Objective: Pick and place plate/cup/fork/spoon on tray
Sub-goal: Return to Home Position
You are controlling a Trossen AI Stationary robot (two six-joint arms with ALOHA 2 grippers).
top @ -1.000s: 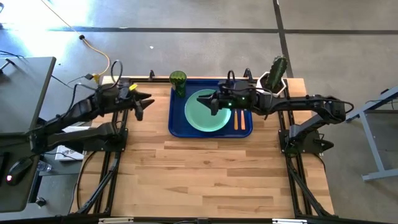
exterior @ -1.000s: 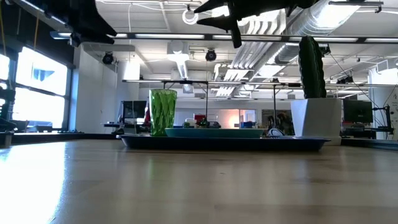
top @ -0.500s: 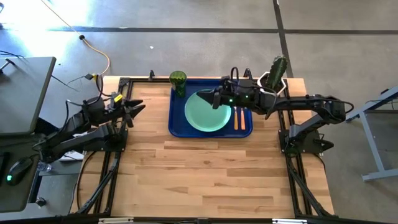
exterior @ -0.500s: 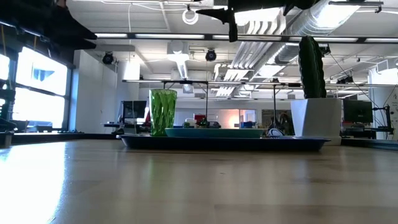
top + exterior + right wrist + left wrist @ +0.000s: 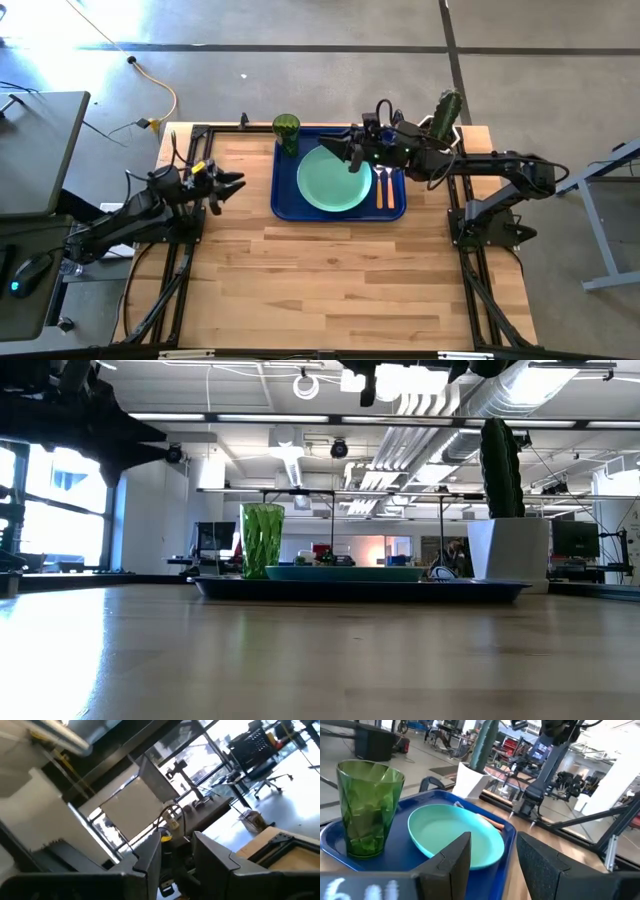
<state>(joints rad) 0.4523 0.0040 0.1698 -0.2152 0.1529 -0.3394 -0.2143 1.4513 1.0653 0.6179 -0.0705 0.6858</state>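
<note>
The dark-blue tray (image 5: 284, 205) lies at the table's far middle. On it rest the mint-green plate (image 5: 332, 180), the green cup (image 5: 286, 130) upright at its far left corner, and two orange-handled utensils (image 5: 384, 192) side by side to the right of the plate; I cannot tell the fork from the spoon. My right gripper (image 5: 338, 150) hangs open and empty, high above the plate's far edge. My left gripper (image 5: 228, 184) is open and empty, left of the tray. The left wrist view shows the cup (image 5: 366, 807) and the plate (image 5: 451, 835) ahead of its fingers.
A white pot with a green cactus (image 5: 440, 122) stands just past the tray's far right corner, close to my right arm. The wooden tabletop (image 5: 340, 280) stretches from the tray to the near edge. Dark frame rails run along both sides of the table.
My left gripper has sunk a little and shifted slightly toward the table's near side. My right gripper has risen above the plate, gone slightly toward the far edge and tipped upward. The things on the tray have stayed still.
</note>
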